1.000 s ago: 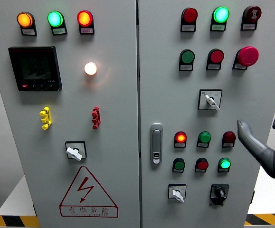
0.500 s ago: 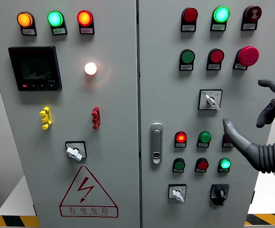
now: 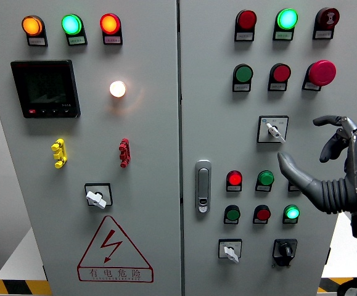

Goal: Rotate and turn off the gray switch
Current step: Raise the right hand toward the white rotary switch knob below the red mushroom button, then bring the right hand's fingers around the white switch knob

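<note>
A rotary switch with a grey-white handle (image 3: 272,129) sits on the right cabinet door, its handle pointing down-right. Two similar grey-handled switches show lower on the panel, one on the left door (image 3: 97,197) and one at the lower right door (image 3: 229,251). My right hand (image 3: 303,142) comes in from the right edge, open, with its thumb (image 3: 287,166) stretched left over the indicator lamps and its fingers (image 3: 333,119) curved at the height of the upper switch. The hand is just right of that switch and is not touching it. The left hand is out of view.
A black-handled switch (image 3: 284,250) is at the lower right. A red mushroom button (image 3: 321,72) sits above the hand. Rows of red and green lamps (image 3: 265,179), partly behind the thumb, are below the switch. A door latch (image 3: 203,186) is at centre.
My right hand has moved to the left toward the upper grey switch. Its fingers have come into view, spread apart.
</note>
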`<control>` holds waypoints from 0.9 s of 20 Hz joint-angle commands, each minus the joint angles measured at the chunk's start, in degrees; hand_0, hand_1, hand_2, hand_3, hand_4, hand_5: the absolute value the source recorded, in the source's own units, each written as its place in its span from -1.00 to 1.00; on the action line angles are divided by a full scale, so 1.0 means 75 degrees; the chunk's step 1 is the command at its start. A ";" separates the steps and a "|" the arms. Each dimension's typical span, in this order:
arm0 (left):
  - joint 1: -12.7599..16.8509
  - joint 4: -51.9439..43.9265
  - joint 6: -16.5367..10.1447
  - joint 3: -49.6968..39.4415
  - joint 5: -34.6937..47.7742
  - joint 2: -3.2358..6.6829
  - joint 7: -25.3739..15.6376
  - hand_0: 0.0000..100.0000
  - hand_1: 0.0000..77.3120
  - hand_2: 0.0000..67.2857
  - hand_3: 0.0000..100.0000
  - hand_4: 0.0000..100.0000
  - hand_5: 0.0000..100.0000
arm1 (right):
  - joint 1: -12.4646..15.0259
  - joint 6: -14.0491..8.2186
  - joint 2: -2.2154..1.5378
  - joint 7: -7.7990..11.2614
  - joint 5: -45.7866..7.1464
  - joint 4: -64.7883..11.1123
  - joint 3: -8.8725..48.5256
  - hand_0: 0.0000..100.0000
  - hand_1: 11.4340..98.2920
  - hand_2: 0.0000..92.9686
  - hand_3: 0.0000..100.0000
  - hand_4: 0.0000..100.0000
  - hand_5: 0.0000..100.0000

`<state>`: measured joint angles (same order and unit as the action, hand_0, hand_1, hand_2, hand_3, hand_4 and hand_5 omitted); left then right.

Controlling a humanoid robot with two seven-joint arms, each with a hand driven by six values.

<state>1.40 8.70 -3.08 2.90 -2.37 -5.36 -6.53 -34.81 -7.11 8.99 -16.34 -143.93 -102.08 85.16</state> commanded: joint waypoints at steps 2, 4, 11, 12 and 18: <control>0.0000 0.0000 0.0000 0.0000 0.0000 0.0000 0.0003 -1.00 -1.00 -0.70 -0.57 -0.76 -0.75 | -0.0210 -0.0014 -0.0003 -0.0001 0.0065 0.0390 -0.0011 -1.00 -0.05 -0.02 0.71 0.62 0.79; 0.0000 0.0000 0.0000 0.0000 0.0000 0.0000 -0.0008 -1.00 -1.00 -0.70 -0.57 -0.76 -0.75 | -0.0292 -0.0095 -0.0003 -0.0001 0.0206 0.0566 -0.0011 -1.00 -0.06 0.00 0.71 0.63 0.78; 0.0000 0.0000 0.0000 0.0000 0.0000 0.0000 0.0003 -1.00 -1.00 -0.70 -0.57 -0.76 -0.75 | -0.0678 -0.0248 -0.0003 -0.0001 0.0218 0.1269 -0.0035 -1.00 -0.07 0.06 0.71 0.64 0.75; 0.0000 0.0000 0.0000 0.0000 0.0000 0.0000 0.0003 -1.00 -1.00 -0.70 -0.57 -0.76 -0.75 | -0.0714 -0.0306 -0.0003 -0.0001 0.0218 0.1375 -0.0035 -1.00 -0.08 0.07 0.71 0.63 0.75; 0.0000 0.0000 0.0000 0.0000 0.0000 0.0000 0.0003 -1.00 -1.00 -0.70 -0.57 -0.76 -0.75 | -0.0995 -0.0646 -0.0003 0.0034 0.0230 0.2019 -0.0070 -1.00 -0.09 0.13 0.71 0.64 0.76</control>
<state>1.41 8.70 -3.08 2.90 -2.37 -5.36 -6.53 -41.58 -11.25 8.96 -16.25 -142.28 -88.17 84.68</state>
